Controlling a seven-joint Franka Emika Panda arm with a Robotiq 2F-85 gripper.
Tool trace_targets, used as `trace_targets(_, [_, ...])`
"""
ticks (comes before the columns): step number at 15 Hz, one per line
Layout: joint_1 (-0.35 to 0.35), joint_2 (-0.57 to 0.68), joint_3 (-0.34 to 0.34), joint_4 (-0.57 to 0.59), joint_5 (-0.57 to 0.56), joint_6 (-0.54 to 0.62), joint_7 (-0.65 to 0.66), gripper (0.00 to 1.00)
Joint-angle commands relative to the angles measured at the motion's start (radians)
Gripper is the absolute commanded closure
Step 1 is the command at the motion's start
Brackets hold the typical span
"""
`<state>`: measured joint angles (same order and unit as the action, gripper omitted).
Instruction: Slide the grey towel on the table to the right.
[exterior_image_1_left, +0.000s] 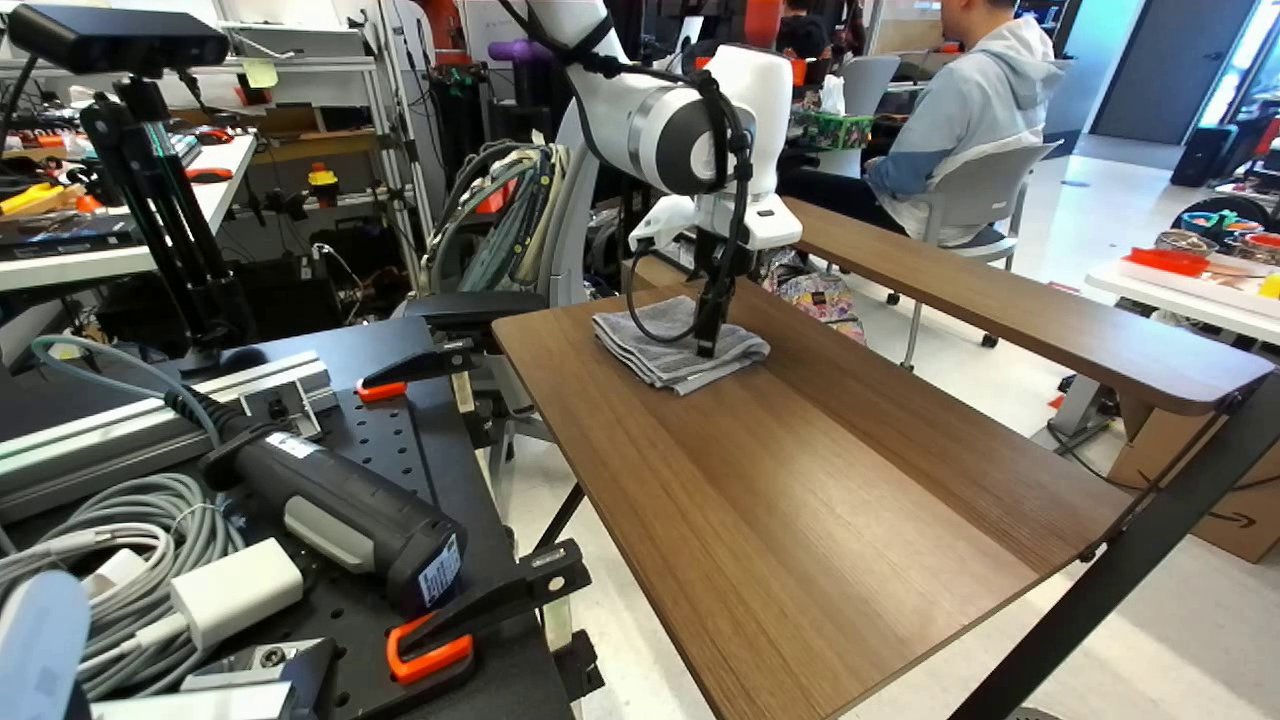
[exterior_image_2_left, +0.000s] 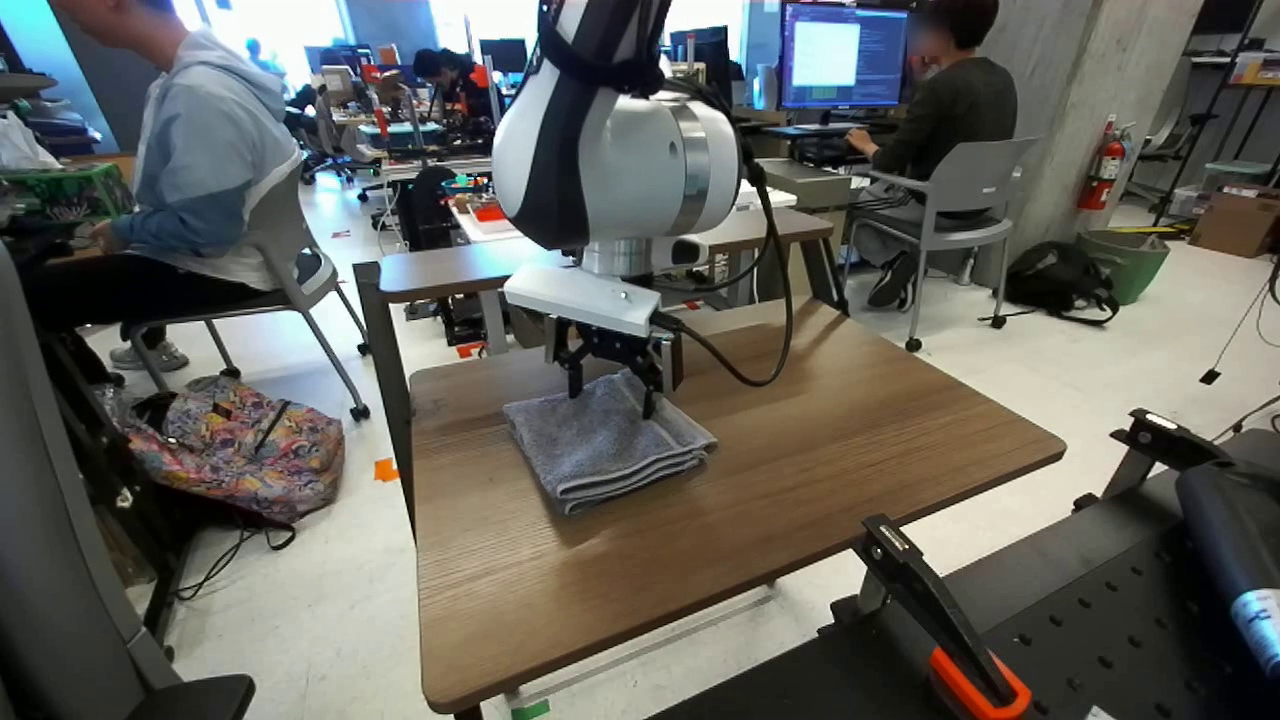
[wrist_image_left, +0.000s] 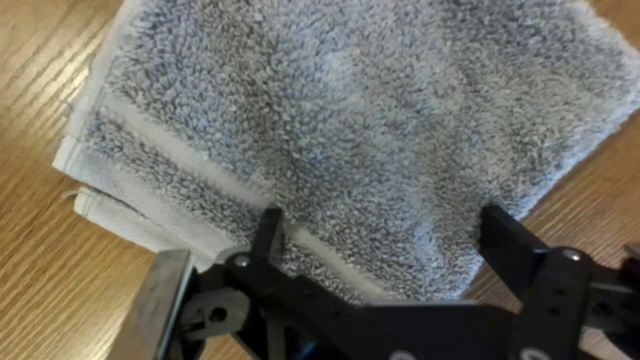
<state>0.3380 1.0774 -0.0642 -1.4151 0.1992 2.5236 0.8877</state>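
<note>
The biggest thing is the table (exterior_image_1_left: 800, 520), long and rectangular, with a brown wood-grain top. A narrower raised wooden shelf (exterior_image_1_left: 1010, 300) runs along one long side of it, and by the opposite side stands a black workbench (exterior_image_2_left: 1080, 590), whose top has many small holes. The white robot arm (exterior_image_2_left: 610, 170) comes down over the table from above, as both exterior views show. Beyond the shelf, a person (exterior_image_1_left: 950, 115) in a pale hoodie sits on a grey chair (exterior_image_1_left: 985, 195). Near this chair, on the floor (exterior_image_2_left: 300, 600), is a backpack (exterior_image_2_left: 250, 445) with a colourful pattern.

The grey towel (exterior_image_1_left: 668, 362) is folded and lies on the table, inside its edges; in an exterior view it is close to the far end. Its layers are visible at the side. Over the towel is the gripper (exterior_image_2_left: 612, 402), which points downward. On the workbench lies a black handheld device (exterior_image_1_left: 340, 510), and two clamps (exterior_image_1_left: 500, 603) with orange parts sit at its edge.

The two fingers (wrist_image_left: 510, 245) of the gripper are spread well apart, with cloth visible between them. In the wrist view, one fingertip is beside the towel's pale stripe (wrist_image_left: 190, 158) and the other is at the towel's border. I cannot tell whether the tips press on the cloth.
</note>
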Motion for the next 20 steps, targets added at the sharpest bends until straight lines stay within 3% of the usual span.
trace_targets(1, [-0.031,0.048,-0.020,0.081,-0.029,-0.068,0.033,0.00])
trace_targets(7, [-0.136,0.074,-0.057,0.125,-0.026,-0.112,0.025,0.00])
trace_targets(14, [-0.270,0.138,-0.150,0.235,-0.035,-0.138,0.061,0.00])
trace_targets(20, [-0.301,0.113,-0.124,0.236,-0.030,-0.181,0.043,0.00])
